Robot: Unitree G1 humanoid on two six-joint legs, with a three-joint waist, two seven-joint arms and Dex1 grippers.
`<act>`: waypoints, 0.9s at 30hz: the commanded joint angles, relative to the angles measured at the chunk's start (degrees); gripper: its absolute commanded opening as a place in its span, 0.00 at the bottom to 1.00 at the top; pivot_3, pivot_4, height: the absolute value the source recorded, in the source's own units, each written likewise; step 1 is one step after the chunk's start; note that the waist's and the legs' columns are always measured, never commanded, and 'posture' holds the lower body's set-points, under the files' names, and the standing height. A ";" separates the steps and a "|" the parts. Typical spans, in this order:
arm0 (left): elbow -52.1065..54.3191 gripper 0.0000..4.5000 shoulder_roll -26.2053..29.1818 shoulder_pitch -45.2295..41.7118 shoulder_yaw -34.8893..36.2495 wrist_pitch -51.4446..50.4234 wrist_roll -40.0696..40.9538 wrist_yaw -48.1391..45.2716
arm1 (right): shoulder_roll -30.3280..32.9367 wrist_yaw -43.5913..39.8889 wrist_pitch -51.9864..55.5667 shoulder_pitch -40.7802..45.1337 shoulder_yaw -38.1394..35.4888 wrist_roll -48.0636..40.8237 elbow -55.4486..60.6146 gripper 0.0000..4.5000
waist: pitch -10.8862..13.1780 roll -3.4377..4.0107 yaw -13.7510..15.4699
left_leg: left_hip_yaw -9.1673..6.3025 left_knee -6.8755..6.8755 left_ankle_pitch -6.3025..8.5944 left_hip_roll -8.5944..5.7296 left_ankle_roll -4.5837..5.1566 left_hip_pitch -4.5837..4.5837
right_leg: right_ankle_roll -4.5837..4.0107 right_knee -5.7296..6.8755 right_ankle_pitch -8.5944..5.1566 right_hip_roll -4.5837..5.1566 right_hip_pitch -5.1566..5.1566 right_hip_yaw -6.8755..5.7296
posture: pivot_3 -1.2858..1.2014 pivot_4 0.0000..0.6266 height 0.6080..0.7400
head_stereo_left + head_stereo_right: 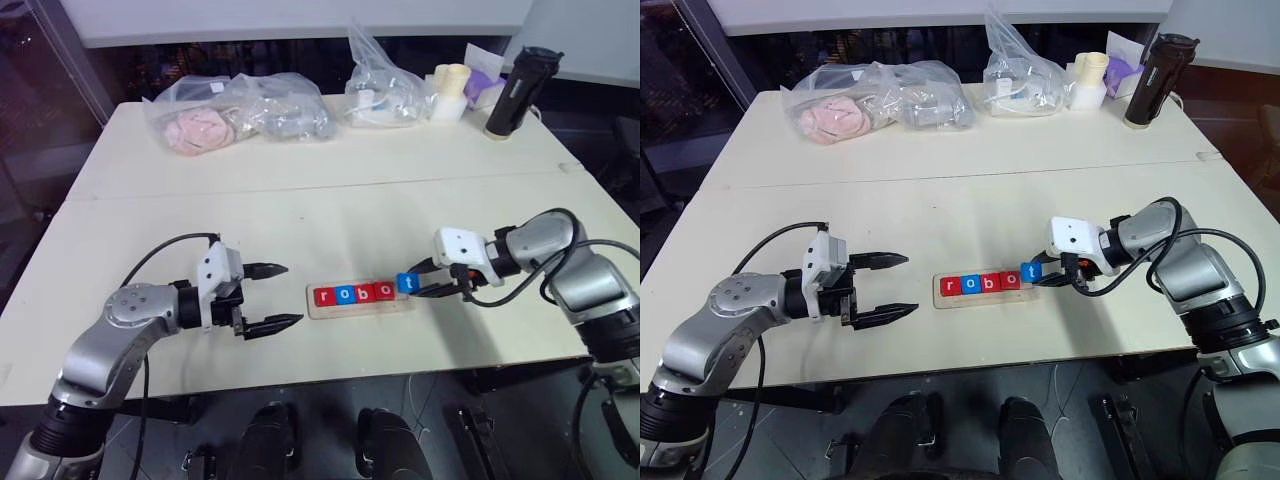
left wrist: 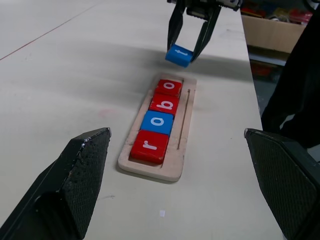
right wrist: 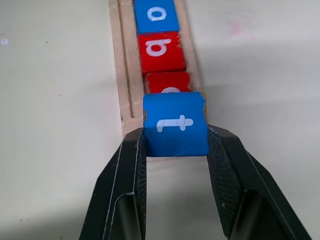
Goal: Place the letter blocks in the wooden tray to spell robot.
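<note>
Wooden tray (image 1: 358, 307) with four blocks, fifth in right gripper (image 3: 176, 145)

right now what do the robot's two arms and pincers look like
Both arms are silver-grey metal with rounded joints and black cuffs, and loose black cables loop alongside. Each wrist carries a white boxy block. The left pincer and right pincer each have two black tapered fingers with textured inner pads.

Blocks r (image 2: 150, 146), b (image 2: 164, 104), second o (image 2: 169, 87) red; first o (image 2: 157, 122), t (image 3: 175, 123) blue; white letters; tray (image 2: 184, 131) pale wood.
</note>
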State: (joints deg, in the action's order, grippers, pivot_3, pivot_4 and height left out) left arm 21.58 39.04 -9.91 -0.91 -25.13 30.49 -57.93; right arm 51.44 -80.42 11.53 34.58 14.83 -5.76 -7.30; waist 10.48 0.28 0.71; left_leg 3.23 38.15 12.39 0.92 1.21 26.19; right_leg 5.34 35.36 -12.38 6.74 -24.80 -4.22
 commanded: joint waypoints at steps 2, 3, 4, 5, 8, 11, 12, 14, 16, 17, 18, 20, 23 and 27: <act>2.56 1.00 0.49 0.98 1.50 1.48 0.42 0.05 | -1.36 -0.32 -2.27 2.47 0.42 1.55 -2.82 0.25 | 0.00 0.00 -0.05 | 0.00 0.00 0.00 0.00 0.00 0.00 | 0.00 0.01 0.00 -0.01 -0.01 0.00 | 0.52 0.24 0.88; 2.76 1.00 0.56 1.22 1.57 1.51 0.46 0.13 | -1.61 -0.36 -2.82 2.70 0.63 2.06 -3.56 0.25 | 0.00 0.00 -0.05 | 0.00 0.00 0.00 0.00 0.00 0.00 | 0.00 0.05 0.00 -0.01 -0.01 0.00 | 0.52 0.24 0.88; 2.99 1.00 0.66 1.51 1.69 1.59 0.43 0.22 | -1.86 -0.46 -3.41 2.90 0.84 2.46 -4.28 0.25 | 0.00 0.00 -0.05 | 0.00 0.00 0.00 0.00 0.00 0.00 | 0.00 0.06 0.00 -0.01 -0.02 0.00 | 0.52 0.24 0.88; 3.24 1.00 0.74 1.75 1.77 1.58 0.44 0.34 | -2.09 -0.67 -3.55 3.07 0.93 2.58 -4.83 0.25 | 0.00 0.00 -0.06 | 0.00 0.00 0.00 0.00 0.00 0.00 | 0.00 0.06 0.00 -0.01 -0.02 0.00 | 0.52 0.24 0.88; 3.69 1.00 0.85 2.27 1.95 1.70 0.39 0.81 | -2.88 -1.04 -4.20 3.79 1.37 3.20 -6.33 0.25 | 0.00 0.00 -0.06 | -0.01 0.00 0.00 0.00 0.00 -0.02 | 0.00 0.07 0.00 -0.01 -0.01 0.00 | 0.52 0.24 0.88; 3.98 1.00 0.84 2.65 2.03 1.87 0.29 1.18 | -3.53 -1.57 -4.27 4.23 1.68 3.65 -7.21 0.25 | 0.00 0.00 0.03 | -0.01 0.01 0.00 0.00 0.00 -0.02 | 0.00 0.07 0.00 -0.01 -0.01 0.00 | 0.52 0.24 0.88; 4.01 1.00 0.84 2.71 2.05 1.90 0.27 1.24 | -3.59 -1.81 -4.43 4.30 1.83 3.81 -7.37 0.25 | 0.00 0.00 0.01 | -0.01 0.01 0.00 0.00 0.00 -0.02 | 0.00 0.07 0.00 -0.01 0.00 0.00 | 0.52 0.24 0.88; 4.01 1.00 0.73 2.76 2.10 2.03 0.16 1.53 | -3.85 -1.96 -4.60 4.45 1.97 4.05 -7.77 0.25 | 0.00 0.00 -0.02 | 0.00 0.02 0.00 0.00 0.00 -0.02 | 0.00 0.07 0.00 -0.01 0.00 0.00 | 0.52 0.24 0.88; 4.06 1.00 0.63 2.80 2.14 2.05 0.22 1.78 | -4.04 -2.08 -4.75 4.58 1.99 4.26 -8.14 0.25 | 0.00 0.00 -0.07 | 0.00 0.02 0.00 0.00 0.00 -0.02 | 0.00 0.08 0.00 -0.01 0.00 0.00 | 0.52 0.24 0.88; 4.06 1.00 0.60 2.82 2.12 2.12 0.21 1.85 | -4.07 -2.25 -4.85 4.63 2.00 4.37 -8.30 0.25 | 0.00 0.00 -0.07 | 0.00 0.02 0.00 -0.01 0.00 -0.02 | 0.00 0.09 0.00 -0.01 0.00 0.00 | 0.52 0.24 0.88; 4.00 1.00 0.57 2.86 2.07 2.21 0.19 1.91 | -4.14 -2.34 -4.98 4.73 2.00 4.52 -8.54 0.25 | 0.00 0.00 -0.06 | 0.00 0.02 0.00 -0.01 0.00 -0.03 | 0.00 0.10 0.00 -0.02 0.00 0.00 | 0.52 0.24 0.88; 3.85 1.00 0.41 2.93 1.86 2.46 -0.03 2.14 | -4.21 -2.60 -5.13 4.85 1.95 4.67 -8.81 0.25 | 0.00 0.00 -0.05 | 0.00 0.02 0.00 -0.01 0.00 -0.03 | 0.00 0.09 0.00 -0.02 0.00 0.00 | 0.52 0.24 0.88; 3.72 1.00 0.19 3.07 1.68 2.75 -0.20 2.46 | -4.35 -2.94 -4.81 4.87 1.92 4.74 -8.44 0.25 | 0.00 0.00 -0.03 | 0.00 0.02 0.00 -0.01 0.00 -0.03 | 0.00 0.09 0.00 -0.02 0.00 0.00 | 0.52 0.24 0.88; 3.41 1.00 0.09 3.01 1.44 3.22 -0.29 2.70 | -4.71 -3.07 -4.81 4.61 2.05 4.95 -8.46 0.25 | 0.00 0.00 -0.05 | 0.00 0.02 -0.01 -0.01 -0.01 -0.03 | 0.00 0.10 0.00 -0.02 0.00 0.00 | 0.52 0.24 0.88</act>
State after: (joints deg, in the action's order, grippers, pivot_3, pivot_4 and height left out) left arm 23.68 39.28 -6.89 -0.44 -23.18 30.40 -55.36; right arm 46.99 -83.27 7.08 38.28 17.22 -0.75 -16.35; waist 10.48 0.28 0.66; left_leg 3.23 38.17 12.39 0.91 1.21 26.16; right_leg 5.34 35.45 -12.38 6.72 -24.80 -4.23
